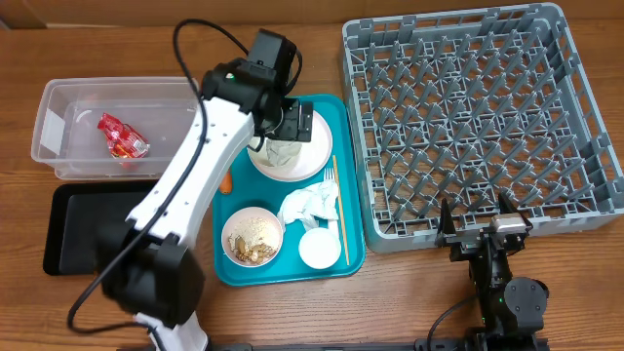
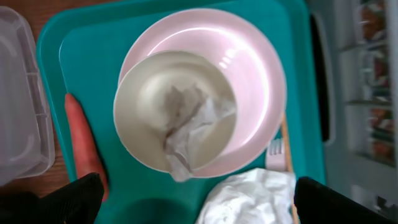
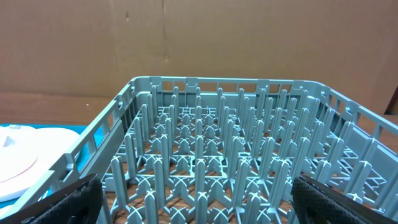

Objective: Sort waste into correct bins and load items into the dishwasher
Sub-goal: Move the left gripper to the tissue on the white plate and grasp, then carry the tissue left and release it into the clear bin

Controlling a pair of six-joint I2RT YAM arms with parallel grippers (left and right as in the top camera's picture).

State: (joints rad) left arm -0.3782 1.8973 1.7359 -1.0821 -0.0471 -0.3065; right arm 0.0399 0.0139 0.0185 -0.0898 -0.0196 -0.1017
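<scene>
Seen from overhead, the teal tray point(image 1: 343, 109) sits mid-table, with the grey dish rack point(image 1: 468, 117) at its 3 o'clock. The clear tub point(image 1: 58, 117) lies at the tray's 10 o'clock and holds the red wrapper point(image 1: 122, 136). The black tray point(image 1: 78, 234) lies just beside the tub, at the tub's 6 o'clock. The left arm reaches over the 12 o'clock end of the teal tray, where the white plate point(image 2: 255, 68) carries a white bowl point(image 2: 146, 93). A crumpled napkin point(image 2: 193, 124) sits inside that bowl, and a fold of it droops over the rim at 6 o'clock. In the left wrist view the left gripper point(image 2: 199, 196) hangs above this stack with its fingers point(image 2: 68, 199) spread wide, gripping nothing. The carrot point(image 2: 84, 143) lies on the teal tray at the bowl's 8 o'clock, close to the tray's 9 o'clock edge. A second napkin point(image 1: 310, 205) lies at the plate's 5 o'clock, and the white fork point(image 1: 330, 176) lies just beside it. The wooden stick point(image 1: 341, 210) lies along the tray's 3 o'clock side. A second bowl point(image 1: 232, 224) at the tray's 7 o'clock holds the food scraps point(image 1: 253, 244), and the small cup point(image 1: 320, 250) stands at the tray's 5 o'clock. The right gripper point(image 1: 476, 226) sits at the rack's 6 o'clock wall, facing the pegs, with its fingers parted and gripping nothing.
</scene>
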